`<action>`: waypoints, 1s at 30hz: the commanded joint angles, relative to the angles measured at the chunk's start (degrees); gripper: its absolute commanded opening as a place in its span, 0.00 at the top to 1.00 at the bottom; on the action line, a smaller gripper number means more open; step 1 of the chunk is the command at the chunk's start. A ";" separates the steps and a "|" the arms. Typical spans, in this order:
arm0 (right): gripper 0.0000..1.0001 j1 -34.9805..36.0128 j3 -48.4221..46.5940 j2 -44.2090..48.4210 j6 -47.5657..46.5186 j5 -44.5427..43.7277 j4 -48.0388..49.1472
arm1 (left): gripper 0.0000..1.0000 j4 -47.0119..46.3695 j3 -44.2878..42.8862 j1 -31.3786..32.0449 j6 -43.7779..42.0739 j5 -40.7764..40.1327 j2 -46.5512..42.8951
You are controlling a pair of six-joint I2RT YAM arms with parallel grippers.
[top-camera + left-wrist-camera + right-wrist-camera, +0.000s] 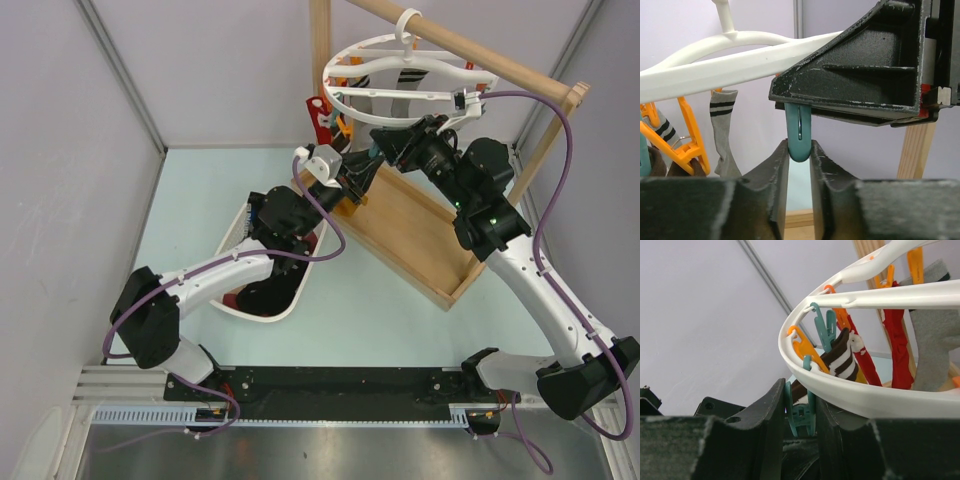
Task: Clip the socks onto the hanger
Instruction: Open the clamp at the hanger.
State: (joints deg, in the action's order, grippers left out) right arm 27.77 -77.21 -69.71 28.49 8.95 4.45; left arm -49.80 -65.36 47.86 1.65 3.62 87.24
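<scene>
A white basket [270, 318] left of the bench's middle holds dark socks [265, 293]. The hanger [880, 399] hangs over the far edge. Only the wrist views show the left claw [800, 150] and the right claw [801, 407] each pinched narrow on a teal clip [799, 127], with a striped sock [842, 360] pegged nearby.

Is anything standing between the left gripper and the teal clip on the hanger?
Nothing visible does. The teal clip already sits between the fingers of the left gripper, just under the hanger. The right gripper brackets a teal clip too. Its black body is close above the left fingers, not in between.
</scene>
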 commanded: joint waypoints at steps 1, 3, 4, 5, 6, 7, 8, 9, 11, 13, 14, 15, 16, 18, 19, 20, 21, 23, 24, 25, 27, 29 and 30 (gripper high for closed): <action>1.00 -0.52 -2.07 0.28 1.21 -4.55 3.03 | 0.70 -0.65 0.85 0.13 1.08 1.66 -0.67; 1.00 -0.26 -2.07 0.28 1.74 -5.52 2.59 | 0.69 -0.39 0.76 0.13 1.07 1.57 -0.84; 1.00 0.00 -2.07 0.28 1.92 -6.13 2.24 | 0.69 -0.30 0.85 0.13 0.99 1.13 -0.93; 1.00 0.18 -2.07 0.11 2.18 -6.66 2.06 | 0.70 -0.12 0.76 0.13 0.90 1.04 -0.93; 1.00 0.35 -2.07 0.19 2.18 -7.19 1.80 | 0.71 0.05 0.76 0.05 0.81 0.87 -1.02; 1.00 0.70 -2.07 0.19 2.18 -7.98 1.44 | 0.71 0.32 0.76 -0.04 0.55 0.43 -1.11; 1.00 0.79 -2.07 0.19 2.36 -8.33 1.18 | 0.70 1.01 0.76 -0.04 0.37 0.34 -1.28; 1.00 0.97 -2.15 0.19 2.36 -8.68 0.92 | 0.66 1.54 0.68 -0.04 0.20 0.25 -1.72; 1.00 1.41 -2.07 0.37 2.27 -10.86 -0.22 | 0.60 3.03 0.85 -0.13 -0.33 0.16 -2.25; 1.00 1.67 -2.07 0.54 2.45 -12.28 -1.10 | 0.52 4.27 1.29 -0.13 -0.59 0.25 -3.65; 1.00 1.85 -2.07 0.54 2.53 -12.73 -1.46 | 0.49 5.49 2.07 -0.13 -0.68 0.34 -4.27; 1.00 1.94 -2.07 0.63 2.53 -13.16 -1.72 | 0.45 6.11 2.60 -0.13 -0.68 0.25 -4.97; 1.00 2.02 -2.07 0.46 2.71 -13.52 -1.98 | 0.41 6.82 3.22 -0.13 -0.86 -0.01 -6.72; 1.00 2.02 -2.07 0.37 2.89 -13.87 -2.25 | 0.32 9.45 5.15 -0.31 -0.86 -1.59 -8.75; 1.00 2.03 -2.07 0.28 2.97 -13.79 -2.25 | 0.29 10.68 5.68 -0.31 -0.95 -2.38 -11.02; 1.00 2.03 -2.07 0.11 3.06 -13.78 -2.16 | 0.26 13.82 6.64 -0.39 -0.86 -3.08 -12.17; 1.00 2.03 -2.07 0.10 2.98 -13.70 -2.16 | 0.21 15.85 6.91 -0.74 -0.42 -5.27 -13.40; 1.00 2.03 -2.07 0.10 2.80 -13.61 -2.34 | 0.17 23.56 7.27 -1.10 0.19 -7.39 -16.65; 1.00 2.03 -2.07 0.10 2.62 -13.43 -2.34 | 0.16 26.57 7.18 -1.62 1.15 -10.18 -17.62; 1.00 2.03 -2.07 0.10 2.54 -13.43 -2.34 | 0.15 33.04 7.18 -2.06 1.60 -11.60 -18.42; 1.00 2.03 -2.07 0.02 2.27 -13.00 -2.43 | 0.14 40.27 6.65 -3.72 4.30 -16.59 -20.88; 1.00 1.94 -2.07 0.02 2.10 -12.73 -2.43 | 0.13 50.73 6.30 -6.96 7.04 -18.81 -22.37; 1.00 1.94 -1.98 -0.07 2.10 -12.56 -2.51 | 0.13 54.16 6.21 -8.38 10.27 -19.08 -22.64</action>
State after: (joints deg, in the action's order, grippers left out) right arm 29.85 -77.21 -69.76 31.05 -2.28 0.38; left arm -16.67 -58.41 44.64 3.92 -7.68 66.76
